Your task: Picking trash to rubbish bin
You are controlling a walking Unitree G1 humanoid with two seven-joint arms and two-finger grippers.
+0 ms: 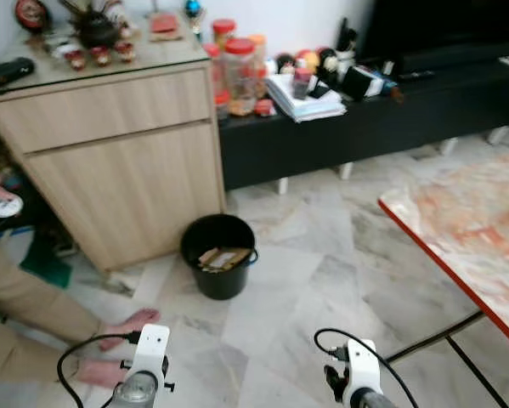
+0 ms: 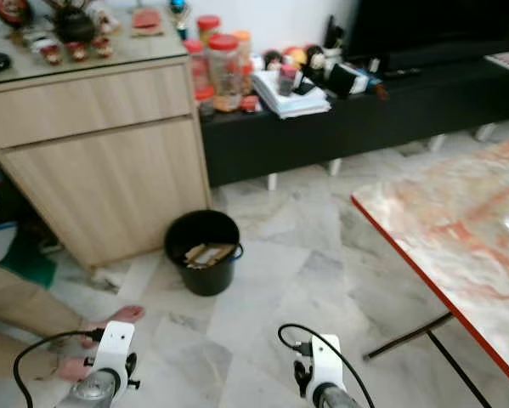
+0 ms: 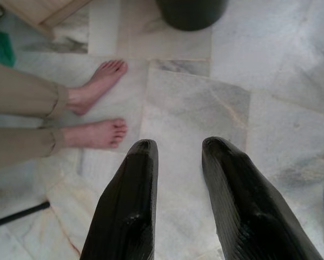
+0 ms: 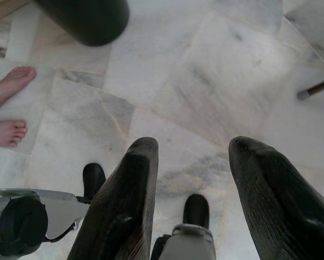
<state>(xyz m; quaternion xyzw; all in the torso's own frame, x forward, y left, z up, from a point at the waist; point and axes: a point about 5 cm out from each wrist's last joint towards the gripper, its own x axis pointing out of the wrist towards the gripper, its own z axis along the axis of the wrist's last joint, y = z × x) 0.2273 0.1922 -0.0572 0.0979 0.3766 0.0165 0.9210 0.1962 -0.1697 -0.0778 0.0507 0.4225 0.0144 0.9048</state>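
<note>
A black rubbish bin [image 1: 217,255] stands on the marble floor in front of a wooden cabinet [image 1: 118,161], with cardboard scraps [image 1: 223,257] inside it. My left gripper [image 3: 175,157] hangs high over the floor, open with nothing between its fingers; the bin's base [image 3: 191,12] lies ahead of it. My right gripper [image 4: 194,157] is also open and empty above the floor, with the bin [image 4: 86,19] ahead of it. Both wrists [image 1: 144,370] [image 1: 356,374] show at the bottom of the eye views.
A person's bare feet [image 3: 99,105] and tan trouser legs [image 1: 25,310] are at my left, near the left gripper. A marble-topped table [image 1: 475,229] with a red edge stands at right, its leg [image 1: 441,327] on the floor. A black low bench [image 1: 364,119] holds jars and books.
</note>
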